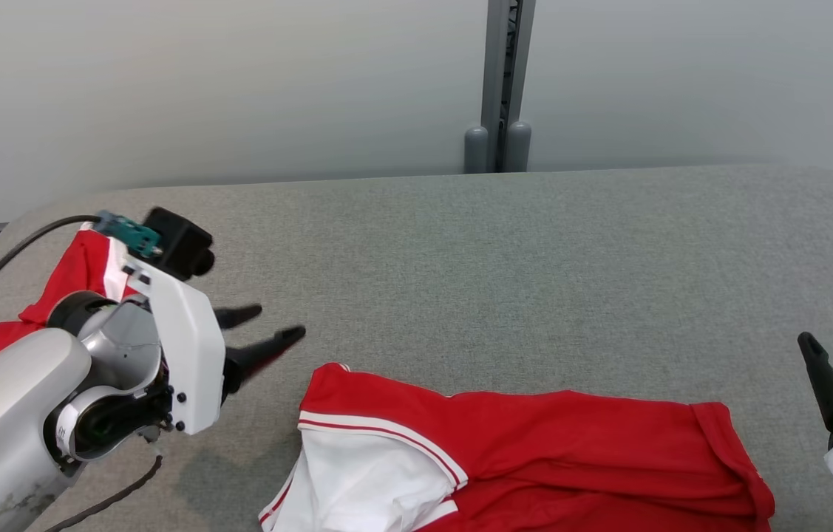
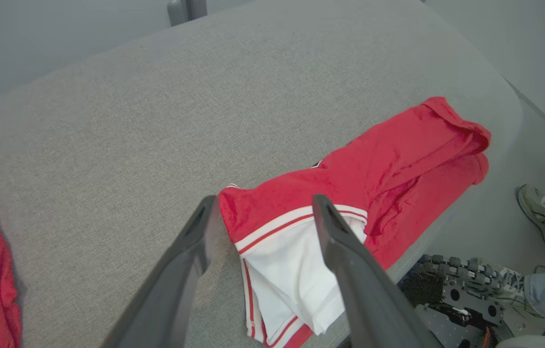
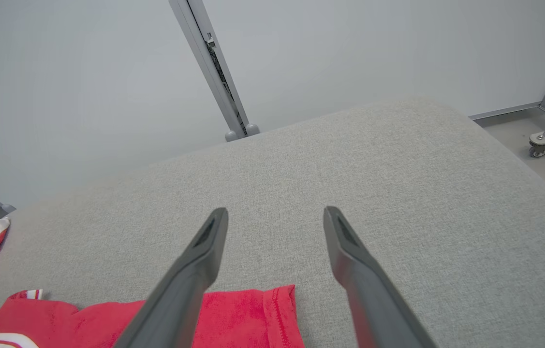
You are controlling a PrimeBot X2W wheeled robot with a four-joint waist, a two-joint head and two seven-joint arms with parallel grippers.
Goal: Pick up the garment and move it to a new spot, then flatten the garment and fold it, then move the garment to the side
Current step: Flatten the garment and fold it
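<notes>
The red and white garment [image 1: 534, 458] lies crumpled along the near edge of the grey bench [image 1: 534, 244]. Its long axis runs left to right, and its near side lies just inside the bench edge. The left end effector [image 1: 279, 323] hovers just off the garment's left, white-panelled end, on the far-left side with its fingers pointing right. Its jaws are spread wide and hold nothing. The right end effector [image 1: 832, 346] stands to the right of the red hem end, a little apart from the cloth, also wide open and empty.

Flattening looks to be the next step. Each arm is nearer its own end of the garment, and the left is the closer of the two. A second red and white garment [image 1: 76, 270] lies well apart at the far left, partly behind the left arm.
</notes>
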